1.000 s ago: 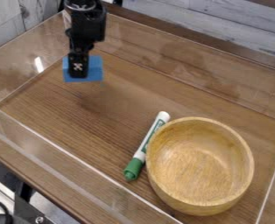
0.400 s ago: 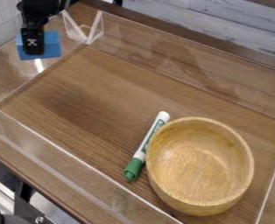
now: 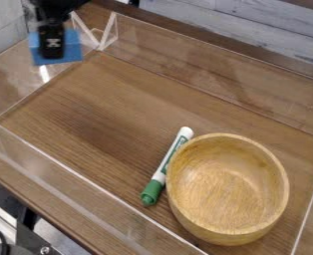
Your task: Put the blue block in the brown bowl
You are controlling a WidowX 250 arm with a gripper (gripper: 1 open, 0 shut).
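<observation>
The blue block (image 3: 57, 48) hangs in the air at the top left of the camera view, well above the wooden tabletop. My gripper (image 3: 52, 32) is shut on it from above; only the gripper's dark lower part shows, and the rest is cut off by the frame's top edge. The brown bowl (image 3: 228, 188) sits empty at the lower right, far from the block and the gripper.
A green-and-white marker pen (image 3: 164, 165) lies just left of the bowl, nearly touching its rim. Clear plastic walls (image 3: 66, 169) fence the wooden table (image 3: 106, 110) on all sides. A clear bracket (image 3: 104, 32) stands at the back left, near the block.
The gripper, still holding the blue block, went left and up from the table's back-left area toward the top-left corner, then shifted slightly right. Bowl and marker stayed put.
</observation>
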